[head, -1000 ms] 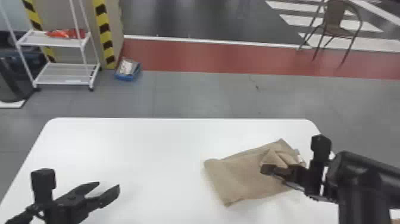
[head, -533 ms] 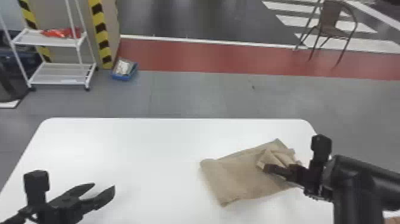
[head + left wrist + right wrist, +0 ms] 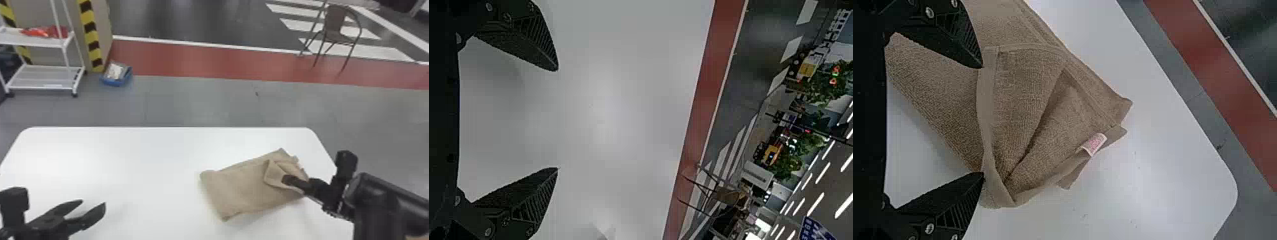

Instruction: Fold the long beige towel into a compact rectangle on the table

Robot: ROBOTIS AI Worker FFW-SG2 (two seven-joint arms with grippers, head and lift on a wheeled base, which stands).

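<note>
On the right side of the smooth white table (image 3: 143, 159) lies the beige cloth towel (image 3: 239, 188), folded into a lopsided shape. Its cloth looks fuzzy, with flat edges, a floppy turned-back corner and a small white tag (image 3: 1094, 144) with pink marks. The black right gripper (image 3: 287, 180) is at that corner, fingers wide apart. The black left gripper (image 3: 94, 202) is over the table's left side, its ridged, pointy fingers wide apart too.

Towel (image 3: 242, 191): rough, matt cloth beneath the right gripper (image 3: 284, 180). Table (image 3: 143, 159), below the left gripper (image 3: 93, 201), looks smooth, faintly glossy. Fingers (image 3: 963, 37) are ribbed.
</note>
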